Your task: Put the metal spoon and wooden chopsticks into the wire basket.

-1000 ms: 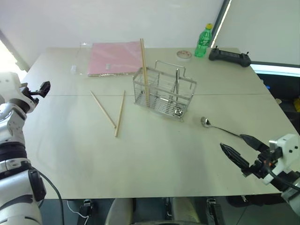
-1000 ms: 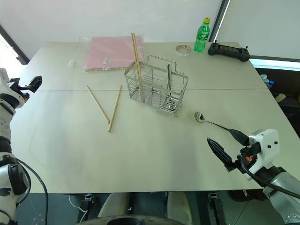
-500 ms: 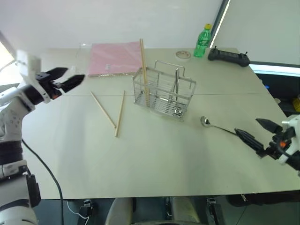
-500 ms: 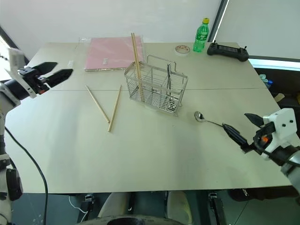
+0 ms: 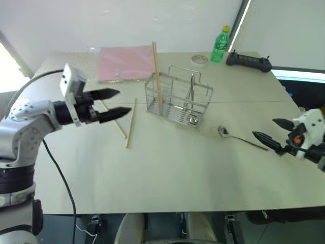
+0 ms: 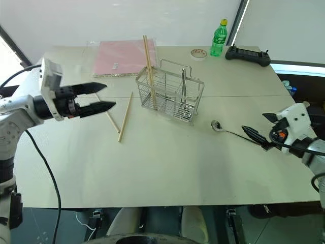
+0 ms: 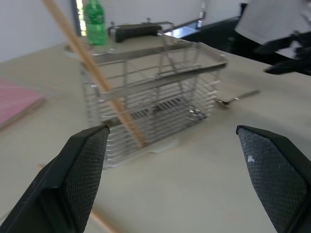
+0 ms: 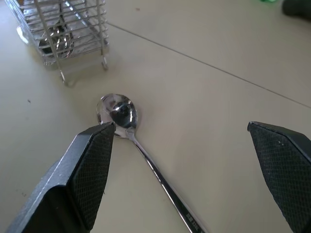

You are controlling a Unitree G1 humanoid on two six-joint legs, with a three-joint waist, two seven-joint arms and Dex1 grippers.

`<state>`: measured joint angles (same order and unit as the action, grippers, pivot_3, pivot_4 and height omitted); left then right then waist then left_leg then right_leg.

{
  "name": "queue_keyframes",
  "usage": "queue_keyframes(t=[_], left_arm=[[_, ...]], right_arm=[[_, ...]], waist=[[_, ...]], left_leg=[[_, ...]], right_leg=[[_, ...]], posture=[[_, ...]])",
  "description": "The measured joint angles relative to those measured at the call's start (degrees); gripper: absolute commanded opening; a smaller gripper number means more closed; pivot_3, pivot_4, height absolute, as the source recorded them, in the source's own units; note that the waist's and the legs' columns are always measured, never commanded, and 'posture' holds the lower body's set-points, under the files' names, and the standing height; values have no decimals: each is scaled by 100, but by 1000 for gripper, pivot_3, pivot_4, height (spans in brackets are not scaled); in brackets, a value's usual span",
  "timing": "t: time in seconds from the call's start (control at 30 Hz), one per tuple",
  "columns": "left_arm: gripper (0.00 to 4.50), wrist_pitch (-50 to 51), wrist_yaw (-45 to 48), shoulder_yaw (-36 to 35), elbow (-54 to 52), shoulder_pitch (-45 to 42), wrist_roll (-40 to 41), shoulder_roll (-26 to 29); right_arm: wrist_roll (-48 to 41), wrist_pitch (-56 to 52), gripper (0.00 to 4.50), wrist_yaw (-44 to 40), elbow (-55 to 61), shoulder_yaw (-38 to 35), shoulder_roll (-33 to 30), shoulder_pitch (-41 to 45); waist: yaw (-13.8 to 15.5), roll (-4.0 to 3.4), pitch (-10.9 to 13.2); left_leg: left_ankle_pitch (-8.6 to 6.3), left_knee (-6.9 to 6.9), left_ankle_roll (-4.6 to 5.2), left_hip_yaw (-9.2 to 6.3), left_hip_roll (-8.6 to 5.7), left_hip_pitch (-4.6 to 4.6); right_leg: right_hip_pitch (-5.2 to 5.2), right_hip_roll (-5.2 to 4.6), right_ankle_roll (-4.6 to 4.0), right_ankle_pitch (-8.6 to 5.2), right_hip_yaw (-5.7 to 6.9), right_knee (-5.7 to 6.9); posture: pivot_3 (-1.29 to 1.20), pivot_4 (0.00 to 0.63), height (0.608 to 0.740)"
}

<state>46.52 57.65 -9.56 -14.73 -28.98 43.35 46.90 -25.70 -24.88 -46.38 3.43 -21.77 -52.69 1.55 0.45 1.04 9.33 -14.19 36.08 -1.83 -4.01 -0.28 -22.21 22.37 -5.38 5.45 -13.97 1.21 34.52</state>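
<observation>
You have the pale table (image 5: 167, 173) in front of you, with a flat pink folder (image 5: 124, 63) lying toward its far left side. Just in front of the folder stands the wire basket (image 5: 179, 103), upright, with two of the wooden chopsticks (image 5: 156, 76) already standing in its left end and leaning slightly; a spoon also sits inside it near the right end. Two more chopsticks (image 5: 130, 123) lie flat on the table to the left of the basket, close together in a narrow V.

Your left gripper (image 5: 116, 104) hovers above the table just left of those loose chopsticks, pointing toward the basket, fingers spread wide and holding nothing. Your right gripper (image 5: 269, 133) is low at the right edge of the table, fingers likewise wide apart and empty, with one fingertip close to the end of the spoon handle; you cannot tell whether it touches.

The metal spoon (image 5: 238, 138) lies on the table to the right of the basket, bowl toward the basket and handle running toward your right gripper.

At the far edge you see a green bottle (image 5: 220, 45), a black controller (image 5: 248, 61) and a small roll of tape (image 5: 199, 59).
</observation>
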Motion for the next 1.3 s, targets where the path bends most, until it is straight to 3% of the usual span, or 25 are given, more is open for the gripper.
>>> queue_keyframes(t=[0.1, 0.3, 0.57, 1.03, 1.13, 1.3], left_arm=[[4418, 64, 341, 521, -382, -84, 97, 9], [4418, 81, 422, 684, -427, -488, 175, -60], [4418, 202, 407, 675, -611, -480, 356, -62], [4418, 301, 128, 578, -674, -460, 416, -2], [4500, 302, 82, 576, -681, -463, 466, -1], [4500, 297, 21, 575, -680, -463, 474, 7]], right_arm=[[471, 240, 4500, -375, -854, 686, -143, 692], [1037, 402, 4500, -1092, -2211, 1552, -265, 1656], [1384, 285, 4500, -1659, -3405, 2181, 28, 2816], [2106, 703, 4500, -2396, -4573, 2911, 580, 3896], [2264, 784, 3669, -2505, -4737, 3004, 627, 4019], [2333, 809, 1105, -2786, -4695, 3055, 669, 4006]], waist=[[-10, -3, 2], [-29, -5, 4], [-139, -7, 8], [-159, -3, 14], [-158, 14, 19], [-149, 19, 18]], left_leg=[[0, 2, 0, 7, 0, 4], [-2, -5, 5, 7, 2, 5], [-4, -5, 9, 25, 3, 16], [-4, -3, 8, 47, 3, 48], [-5, -6, 8, 53, 4, 74], [-5, -7, 8, 51, 6, 79]], right_leg=[[0, 3, -1, 0, -10, 3], [7, 31, 0, 1, -50, 7], [6, 36, 10, 5, -71, 7], [-5, 37, 19, 9, -93, 23], [-19, 37, 18, 8, -100, 38], [-17, 40, 18, 7, -100, 50]], posture=[[0, 150, 721], [0, 150, 721], [0, 150, 721], [0, 150, 721], [0, 150, 721], [0, 150, 721]])
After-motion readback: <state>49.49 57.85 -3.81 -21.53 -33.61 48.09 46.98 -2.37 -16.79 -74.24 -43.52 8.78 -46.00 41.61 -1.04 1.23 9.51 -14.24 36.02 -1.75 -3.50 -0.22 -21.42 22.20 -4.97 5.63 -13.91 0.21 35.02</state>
